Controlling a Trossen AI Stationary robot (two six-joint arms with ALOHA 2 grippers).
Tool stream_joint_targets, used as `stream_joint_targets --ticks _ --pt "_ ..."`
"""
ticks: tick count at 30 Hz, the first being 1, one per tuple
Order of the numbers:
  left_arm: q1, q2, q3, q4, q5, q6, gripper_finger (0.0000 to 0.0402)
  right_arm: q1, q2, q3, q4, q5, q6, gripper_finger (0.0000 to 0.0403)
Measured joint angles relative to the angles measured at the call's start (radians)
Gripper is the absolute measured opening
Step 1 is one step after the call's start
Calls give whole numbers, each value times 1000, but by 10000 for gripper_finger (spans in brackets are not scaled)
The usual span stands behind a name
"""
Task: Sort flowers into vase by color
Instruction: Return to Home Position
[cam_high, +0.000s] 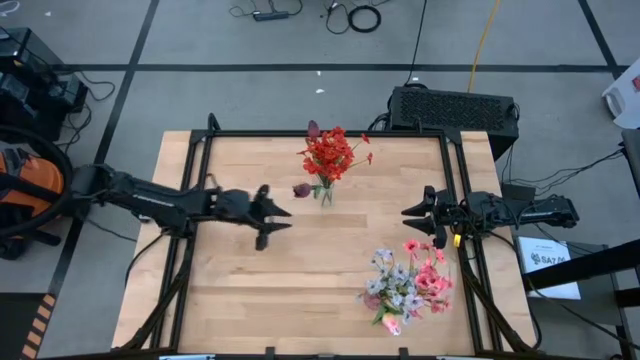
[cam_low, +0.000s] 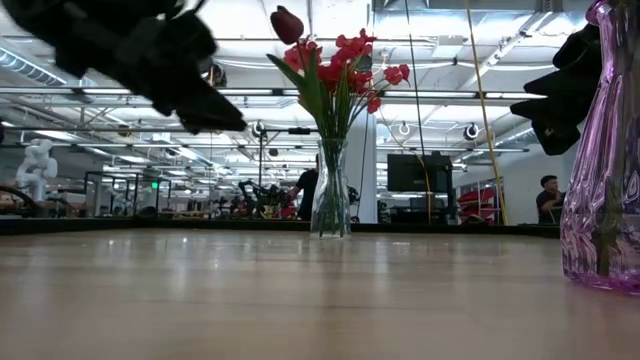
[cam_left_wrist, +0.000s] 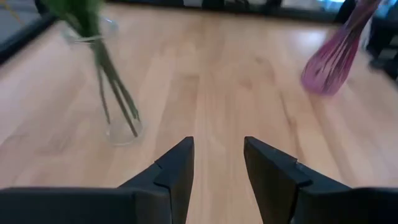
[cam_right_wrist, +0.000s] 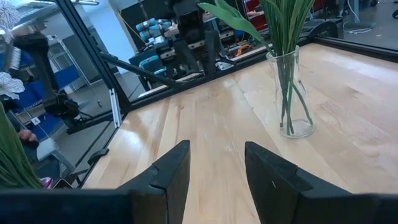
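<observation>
A wooden tabletop (cam_high: 300, 290) spreads under the left claw (cam_high: 288, 220) and the right claw (cam_high: 408, 214). Beyond the right claw, off the tabletop's far edge, sits a black vented box (cam_high: 455, 108); cables (cam_high: 350, 15) lie on the floor (cam_high: 250, 95) farther on.

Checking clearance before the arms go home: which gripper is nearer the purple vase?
Right. The right gripper hangs open just beyond the purple vase; the left gripper, also open, is farther off, past the table's middle.

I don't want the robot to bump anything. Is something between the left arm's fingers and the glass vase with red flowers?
Yes, a flower bud. In the high view, one flower bud lies between the open, empty left gripper and the clear vase. The dark maroon bud leans out of the vase on that side.
</observation>
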Motion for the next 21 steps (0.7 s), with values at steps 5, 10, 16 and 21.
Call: stream_joint_targets --ticks 5,10,16,21 --pt "0 -177 -225 234 -47 -30 148 0 4 0 0 0 0 144" --pt "0 -328 -370 314 -120 -56 148 0 4 0 -1 0 0 144" --pt "14 -482 -451 311 -46 -107 148 0 5 0 0 0 0 144" --pt "33 -568 -451 281 -33 -99 148 0 5 0 -1 0 0 144"
